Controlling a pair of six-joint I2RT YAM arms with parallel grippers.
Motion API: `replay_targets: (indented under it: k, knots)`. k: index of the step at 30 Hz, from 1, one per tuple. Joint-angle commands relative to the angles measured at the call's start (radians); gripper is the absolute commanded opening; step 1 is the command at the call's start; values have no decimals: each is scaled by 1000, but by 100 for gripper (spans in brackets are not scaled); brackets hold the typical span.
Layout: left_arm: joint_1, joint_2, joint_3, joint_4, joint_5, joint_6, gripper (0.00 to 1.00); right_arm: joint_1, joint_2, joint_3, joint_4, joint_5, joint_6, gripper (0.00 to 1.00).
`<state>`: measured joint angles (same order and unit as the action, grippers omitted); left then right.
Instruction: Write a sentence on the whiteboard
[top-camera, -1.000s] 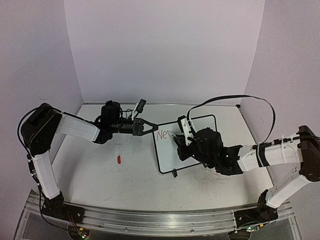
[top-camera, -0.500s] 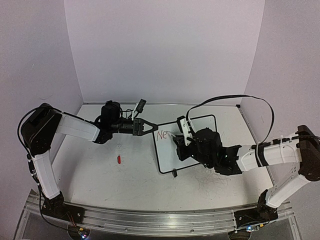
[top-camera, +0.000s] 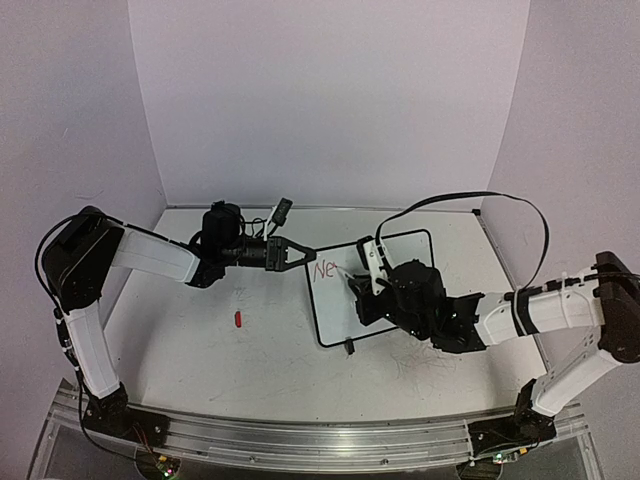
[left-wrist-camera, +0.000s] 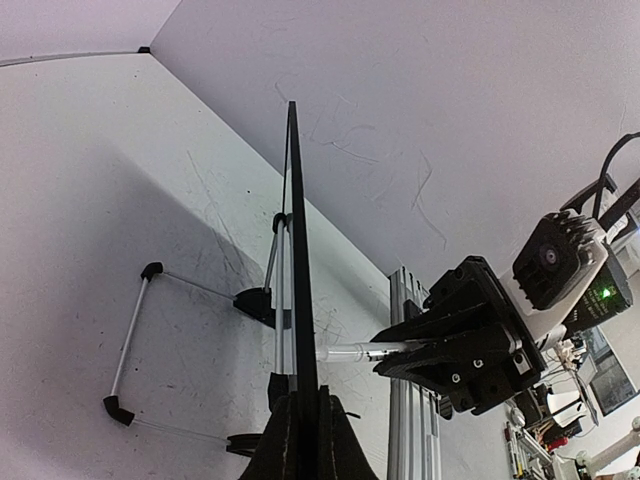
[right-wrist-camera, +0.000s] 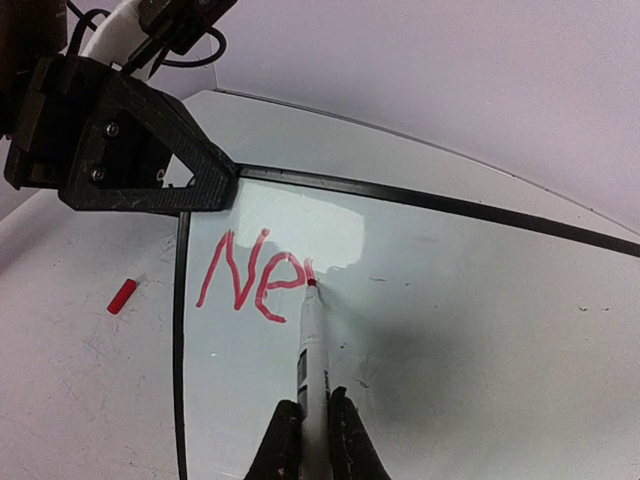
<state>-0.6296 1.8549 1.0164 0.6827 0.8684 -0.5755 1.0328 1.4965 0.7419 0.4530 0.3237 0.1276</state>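
Since a second ago: the right arm sits a touch further right and lower over the board. The left arm and the whiteboard (top-camera: 335, 312) have not shifted.

Whiteboard: on the tabletop (top-camera: 260, 365), centre-right, between the two arms. Black frame; one black foot (top-camera: 349, 347) shows at its near edge. From the left wrist view the board (left-wrist-camera: 295, 250) appears edge-on as a thin dark line.

Left hand (top-camera: 308, 252): reaches in from the left and is closed on the board's far left corner. Its own camera shows the frame edge running straight between the fingers (left-wrist-camera: 275, 450). The right wrist view shows the same hand (right-wrist-camera: 225, 185), its black tip pinching that corner.

Right hand (top-camera: 362, 293): over the board's middle, closed on a marker (right-wrist-camera: 312, 340) held between the two fingers (right-wrist-camera: 285, 440). The marker has a white barrel and a red tip, and the tip touches the board surface (right-wrist-camera: 480, 300) at the end of the red letters (right-wrist-camera: 245, 275). The letters read "Ne", near the left edge of the board and just under the gripped corner. The left wrist view shows the marker (left-wrist-camera: 350, 352) sticking out of the right hand (left-wrist-camera: 400, 350) and meeting the board's face.

A red cap (top-camera: 238, 319) lies on the tabletop left of the board, well apart from it. It also shows in the right wrist view (right-wrist-camera: 121, 296).
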Motion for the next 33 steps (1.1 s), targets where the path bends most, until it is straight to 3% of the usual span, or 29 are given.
replay_targets:
  k: [1,33]
  knots:
    - [-18,6,1,3,53,-26,0,-4,-27,-24,-35,11,30,0]
    - [-18,7,1,4,53,-25,0,5,-23,-21,-44,31,42,0]
